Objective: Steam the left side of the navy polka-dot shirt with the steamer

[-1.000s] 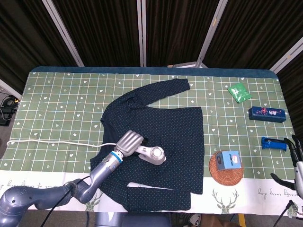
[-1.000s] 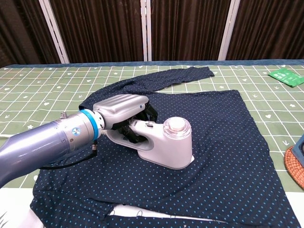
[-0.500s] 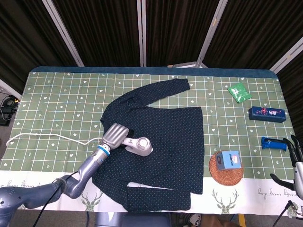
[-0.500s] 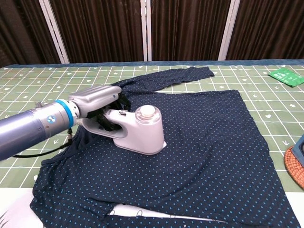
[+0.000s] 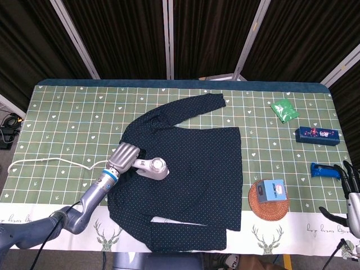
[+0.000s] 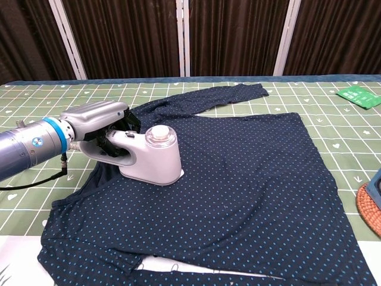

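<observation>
While the left hand (image 5: pixel 125 155) grips the steamer (image 6: pixel 144 158) by its handle, fingers wrapped round it, the steamer's flat base sits on the shirt (image 6: pixel 238 167) at the shirt's left edge, below the collar. Steamer body white-grey, round knob on top. White cord (image 5: pixel 50 161) runs from the hand leftward across the green grid cloth (image 5: pixel 67 118) to the table's left edge. Shirt lies spread flat mid-table, one sleeve reaching far-right, the other folded along the near edge.

Right hand (image 5: pixel 350 188) at the near right edge of the head view, off the shirt, fingers apart, holding nothing.

Right of the shirt: woven coaster (image 5: pixel 269 200) with a small blue box (image 5: pixel 273 190) on it. Further right: green packet (image 5: pixel 283 109), blue case (image 5: pixel 317 135), blue tool (image 5: pixel 325 170) just beside the right hand.
</observation>
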`<act>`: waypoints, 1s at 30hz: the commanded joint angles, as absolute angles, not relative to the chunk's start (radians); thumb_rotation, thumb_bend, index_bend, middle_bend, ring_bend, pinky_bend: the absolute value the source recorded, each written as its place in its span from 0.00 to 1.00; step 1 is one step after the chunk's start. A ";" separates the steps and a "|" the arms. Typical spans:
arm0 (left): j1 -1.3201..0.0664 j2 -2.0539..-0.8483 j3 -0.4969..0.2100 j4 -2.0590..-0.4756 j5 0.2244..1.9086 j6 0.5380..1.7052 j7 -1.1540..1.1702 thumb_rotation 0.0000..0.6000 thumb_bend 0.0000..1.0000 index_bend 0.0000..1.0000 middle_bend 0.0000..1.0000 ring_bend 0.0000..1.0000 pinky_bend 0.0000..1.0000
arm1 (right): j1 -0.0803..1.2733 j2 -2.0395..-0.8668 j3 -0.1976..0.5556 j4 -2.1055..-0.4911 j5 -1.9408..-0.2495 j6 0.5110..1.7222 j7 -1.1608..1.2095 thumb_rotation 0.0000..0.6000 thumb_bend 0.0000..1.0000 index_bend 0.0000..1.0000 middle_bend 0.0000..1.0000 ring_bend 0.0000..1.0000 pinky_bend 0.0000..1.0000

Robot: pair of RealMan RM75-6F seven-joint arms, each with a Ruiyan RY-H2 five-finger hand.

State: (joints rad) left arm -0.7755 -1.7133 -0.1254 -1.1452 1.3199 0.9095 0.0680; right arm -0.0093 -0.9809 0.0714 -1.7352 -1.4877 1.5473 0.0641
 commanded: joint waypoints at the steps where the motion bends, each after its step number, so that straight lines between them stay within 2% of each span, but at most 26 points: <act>1: -0.774 -1.713 -0.118 -1.158 1.331 0.912 0.062 1.00 0.61 0.89 0.81 0.76 1.00 | -0.010 -0.981 0.071 -1.736 -1.488 1.548 0.064 1.00 0.00 0.00 0.00 0.00 0.00; 30: -0.769 -1.752 -0.022 -1.279 1.493 0.959 0.070 1.00 0.61 0.89 0.81 0.76 1.00 | -0.016 -0.973 0.071 -1.733 -1.492 1.558 0.084 1.00 0.00 0.00 0.00 0.00 0.00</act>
